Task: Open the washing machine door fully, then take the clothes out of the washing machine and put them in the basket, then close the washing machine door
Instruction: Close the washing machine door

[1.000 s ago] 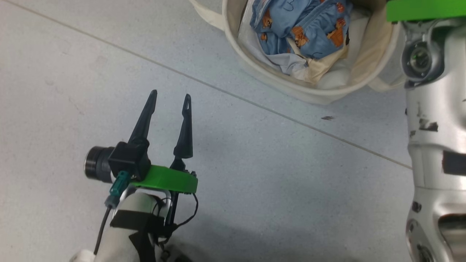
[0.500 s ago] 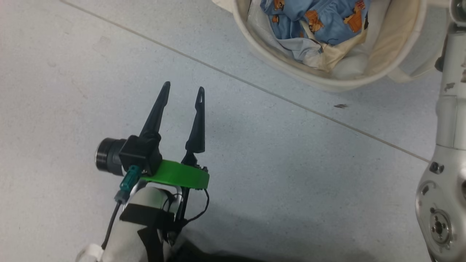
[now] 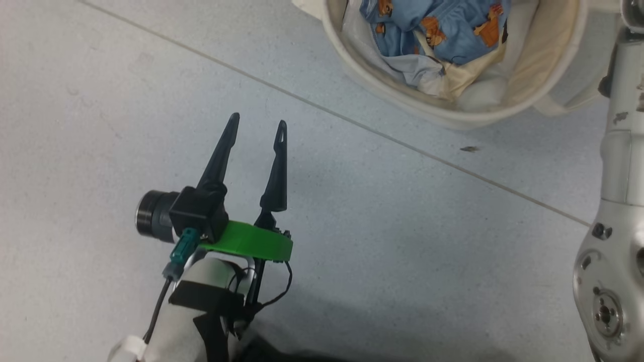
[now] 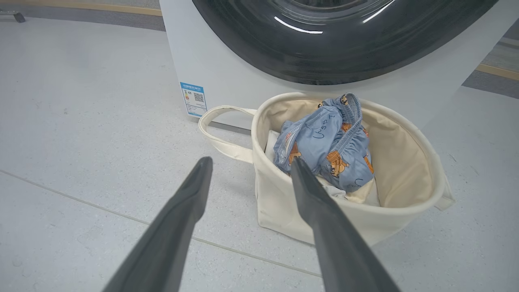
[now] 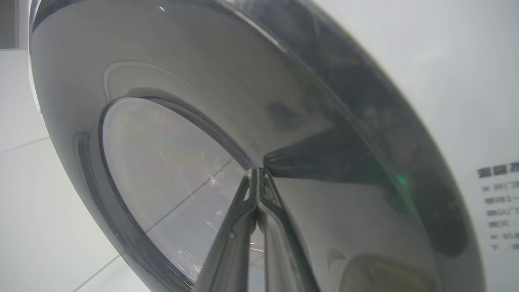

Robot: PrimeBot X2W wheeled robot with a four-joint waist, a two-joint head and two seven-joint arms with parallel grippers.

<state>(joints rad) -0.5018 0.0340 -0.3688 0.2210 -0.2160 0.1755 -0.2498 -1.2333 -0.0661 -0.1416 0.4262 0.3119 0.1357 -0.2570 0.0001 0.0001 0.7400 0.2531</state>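
The cream canvas basket (image 3: 427, 108) stands on the floor at the top right of the head view. The blue clothes (image 3: 432, 30) with orange figures lie inside it. My left gripper (image 3: 257, 120) hovers open and empty over the floor, short of the basket. In the left wrist view the left gripper (image 4: 251, 162) points at the basket (image 4: 284, 211) and the clothes (image 4: 328, 146). Behind them is the white washing machine (image 4: 227, 69), its black-rimmed door (image 4: 344, 52) lying against the front. My right gripper (image 5: 257, 172) is shut, its tips touching the door (image 5: 324, 121) by the glass window.
Grey tiled floor with a seam line (image 3: 352, 120) lies under the left arm. My right arm's silver forearm (image 3: 619, 176) rises along the right edge of the head view. A blue label (image 4: 194, 98) and printed text (image 5: 498, 202) mark the washer's front.
The whole head picture has shifted, so the camera moved. The right wrist's green bracket has left the top of it. The left gripper stays open in the same pose.
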